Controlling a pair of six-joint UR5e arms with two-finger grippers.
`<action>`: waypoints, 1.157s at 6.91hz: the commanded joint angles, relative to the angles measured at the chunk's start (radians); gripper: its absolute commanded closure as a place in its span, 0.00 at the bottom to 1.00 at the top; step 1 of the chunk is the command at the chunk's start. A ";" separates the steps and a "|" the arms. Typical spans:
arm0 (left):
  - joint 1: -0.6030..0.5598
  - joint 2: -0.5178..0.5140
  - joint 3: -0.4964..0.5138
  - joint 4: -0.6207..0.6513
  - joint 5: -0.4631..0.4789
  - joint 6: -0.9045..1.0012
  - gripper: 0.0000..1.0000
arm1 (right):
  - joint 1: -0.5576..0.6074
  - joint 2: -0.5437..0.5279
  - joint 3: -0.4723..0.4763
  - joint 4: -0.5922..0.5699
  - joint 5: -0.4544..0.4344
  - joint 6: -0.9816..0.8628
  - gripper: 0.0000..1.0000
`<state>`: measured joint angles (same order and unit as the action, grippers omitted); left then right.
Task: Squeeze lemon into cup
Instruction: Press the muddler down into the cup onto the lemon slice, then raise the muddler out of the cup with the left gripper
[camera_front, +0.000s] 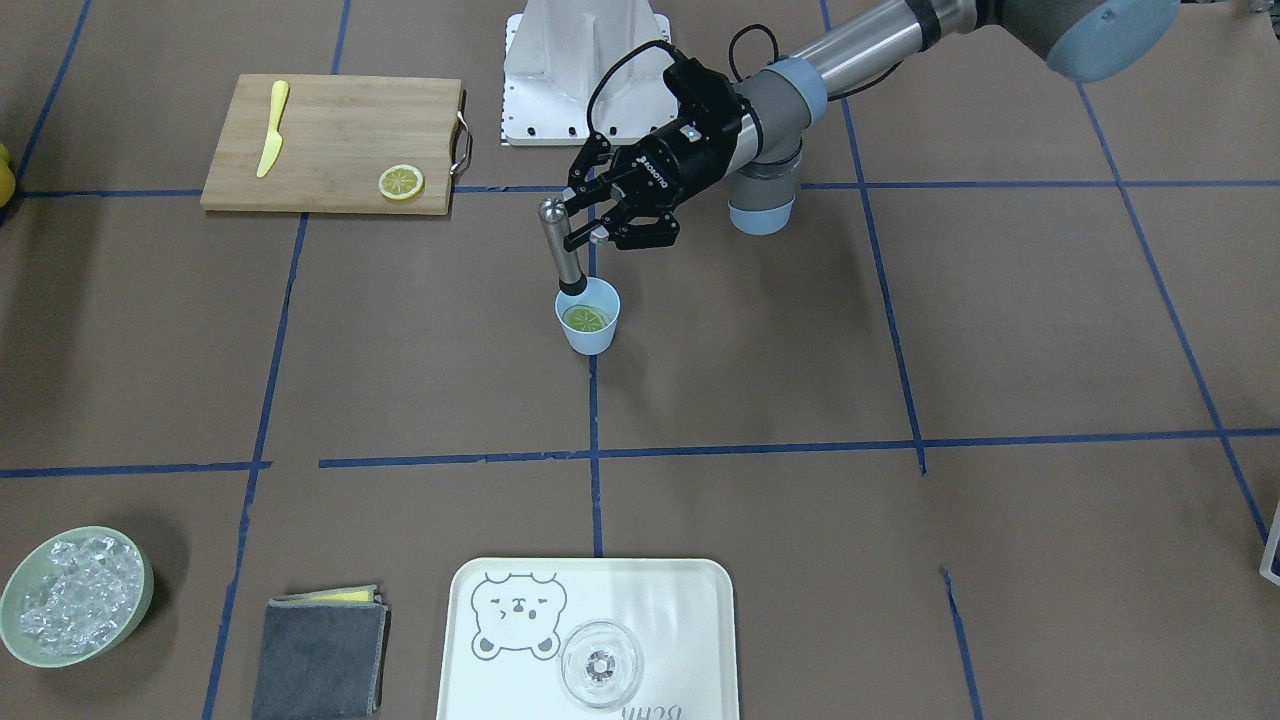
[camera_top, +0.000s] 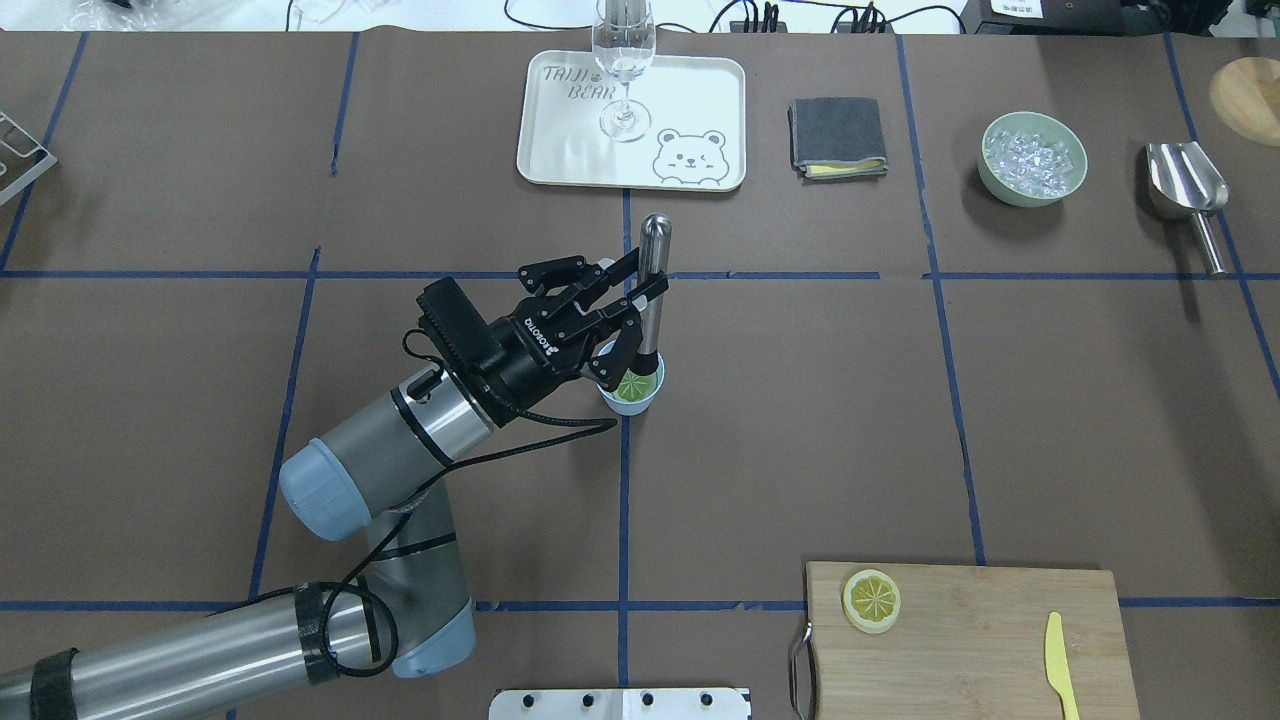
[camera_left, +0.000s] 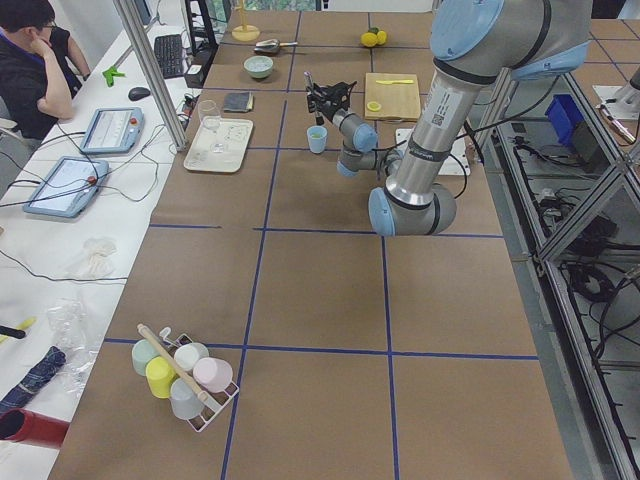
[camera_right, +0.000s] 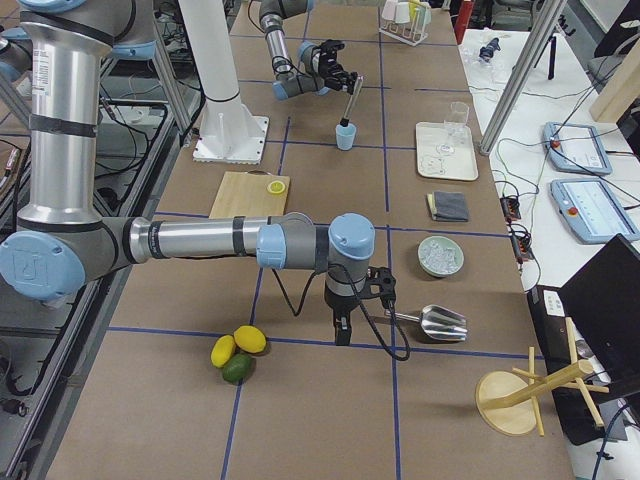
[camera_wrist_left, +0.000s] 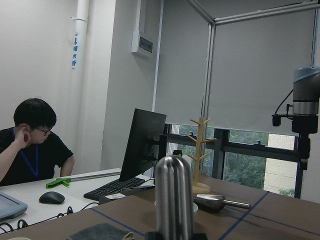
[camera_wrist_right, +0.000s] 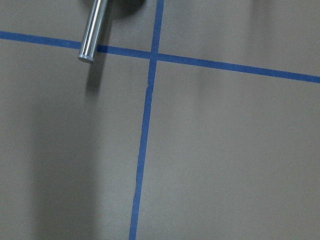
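Note:
The small light-blue cup (camera_front: 592, 338) stands mid-table, also in the overhead view (camera_top: 629, 404). One lemon slice (camera_front: 587, 319) lies flat inside it (camera_top: 632, 386). My left gripper (camera_front: 585, 230) is shut on a metal muddler (camera_front: 560, 245), which stands nearly upright with its lower end just above the cup (camera_top: 652, 280). The muddler's rounded top shows in the left wrist view (camera_wrist_left: 173, 195). The second lemon slice (camera_front: 401, 183) lies on the wooden cutting board (camera_front: 330, 140). My right gripper (camera_right: 342, 335) points down at the table far off to the side; I cannot tell whether it is open or shut.
A yellow plastic knife (camera_front: 272, 128) lies on the board. A white tray (camera_front: 690, 600) holds a clear glass (camera_front: 600, 664). A green bowl of ice (camera_front: 75, 597) and a folded grey cloth (camera_front: 320, 655) sit nearby. A metal scoop (camera_right: 440, 322) lies beside the right gripper.

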<state>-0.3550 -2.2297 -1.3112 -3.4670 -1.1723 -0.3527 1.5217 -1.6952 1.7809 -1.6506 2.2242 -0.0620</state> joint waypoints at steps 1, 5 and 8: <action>-0.016 0.024 -0.008 0.054 -0.025 -0.082 1.00 | 0.000 0.000 0.000 0.000 0.002 0.002 0.00; -0.154 0.128 -0.271 0.566 -0.284 -0.156 1.00 | 0.000 -0.014 -0.006 0.000 0.006 0.001 0.00; -0.376 0.243 -0.478 1.101 -0.655 -0.160 1.00 | 0.000 -0.034 0.003 0.002 0.054 0.001 0.00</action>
<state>-0.6314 -2.0279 -1.7136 -2.5927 -1.6574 -0.5103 1.5218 -1.7246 1.7825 -1.6502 2.2680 -0.0613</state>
